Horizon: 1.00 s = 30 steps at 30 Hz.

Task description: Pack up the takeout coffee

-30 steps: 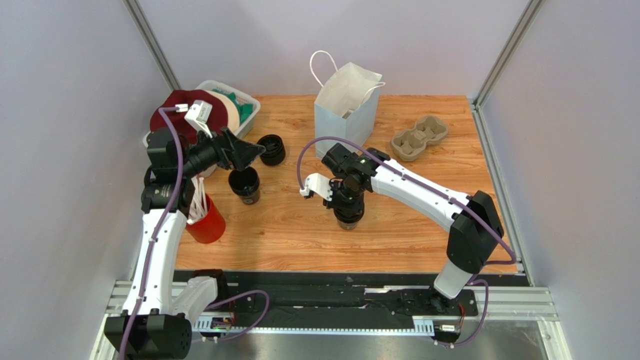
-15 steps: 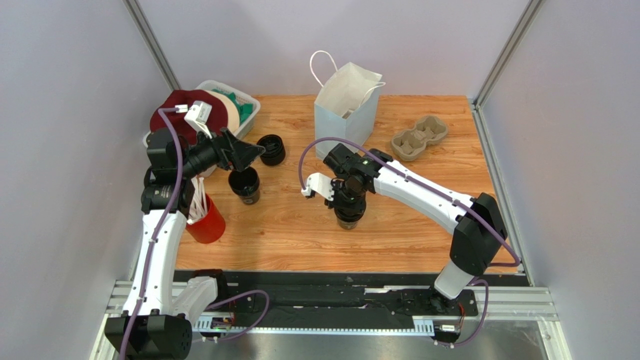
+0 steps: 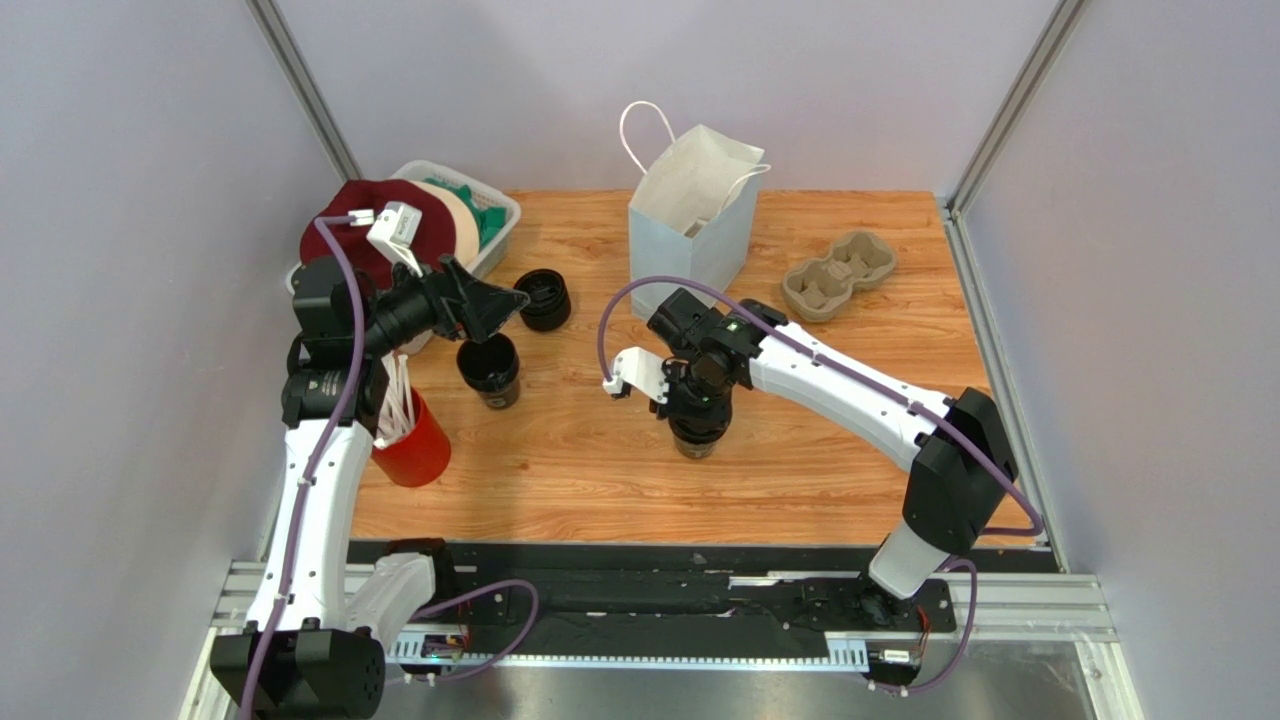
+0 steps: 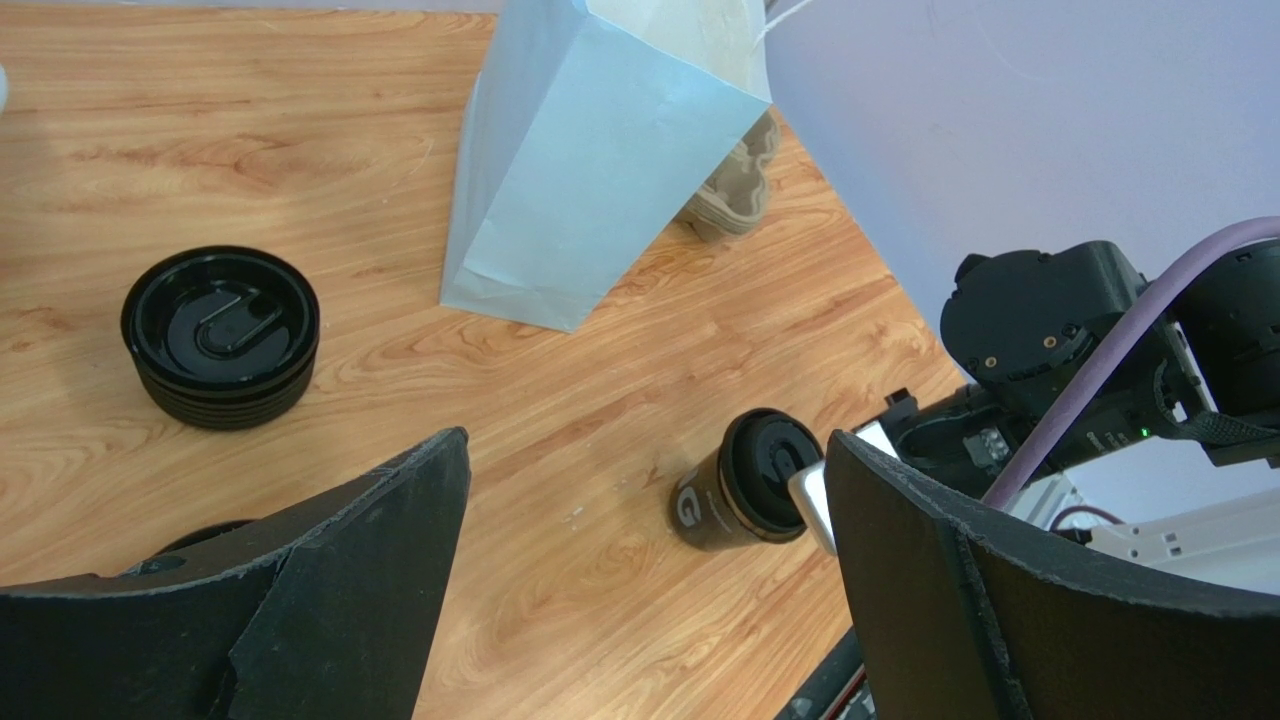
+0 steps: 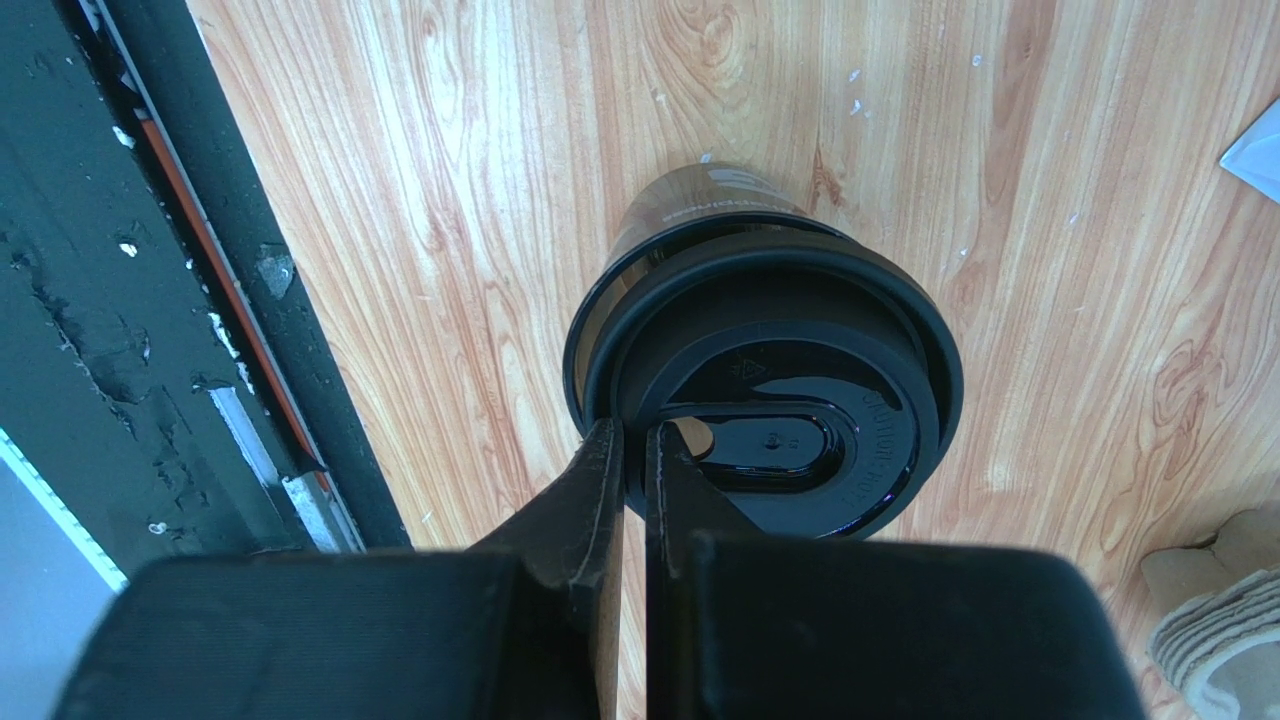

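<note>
The takeout coffee [image 3: 696, 437] is a dark cup standing mid-table with a black lid [image 5: 781, 405] on it. It also shows in the left wrist view [image 4: 739, 486]. My right gripper [image 5: 631, 443] points straight down over it and is shut on the lid's near rim, one finger outside and one inside; from above the right gripper [image 3: 694, 402] hides most of the cup. A second dark cup [image 3: 490, 369], open and lidless, stands to the left. My left gripper [image 3: 505, 306] is wide open and empty just above and behind that cup; its fingers [image 4: 346, 585] frame bare wood.
A pale-blue paper bag [image 3: 688, 225] stands open at the back centre. A grey pulp cup tray [image 3: 839, 275] lies to its right. A stack of black lids [image 3: 543, 299] sits near the left gripper. A red cup of white straws [image 3: 412, 444] and a white bin [image 3: 504, 225] are at the left.
</note>
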Tool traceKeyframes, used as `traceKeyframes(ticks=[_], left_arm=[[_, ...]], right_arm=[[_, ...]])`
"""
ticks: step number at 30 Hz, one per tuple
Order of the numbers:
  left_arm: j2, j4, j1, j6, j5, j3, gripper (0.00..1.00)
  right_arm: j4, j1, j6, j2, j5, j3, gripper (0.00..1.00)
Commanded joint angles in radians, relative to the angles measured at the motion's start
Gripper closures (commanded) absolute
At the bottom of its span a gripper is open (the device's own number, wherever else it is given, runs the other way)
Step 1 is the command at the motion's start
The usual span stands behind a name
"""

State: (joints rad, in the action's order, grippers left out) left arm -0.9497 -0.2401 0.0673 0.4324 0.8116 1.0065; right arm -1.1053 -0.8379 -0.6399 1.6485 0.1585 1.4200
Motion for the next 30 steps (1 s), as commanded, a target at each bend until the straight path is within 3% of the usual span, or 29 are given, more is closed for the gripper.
traceKeyframes(ticks=[1, 30], left_arm=[[0.019, 0.051, 0.009, 0.008, 0.026, -0.009, 0.04], [0.017, 0.058, 0.012, 0.012, 0.029, -0.014, 0.04]], right_arm=[[0.013, -0.015, 0.005, -0.018, 0.009, -0.003, 1.0], [0.024, -0.018, 0.0, -0.021, 0.013, -0.009, 1.0]])
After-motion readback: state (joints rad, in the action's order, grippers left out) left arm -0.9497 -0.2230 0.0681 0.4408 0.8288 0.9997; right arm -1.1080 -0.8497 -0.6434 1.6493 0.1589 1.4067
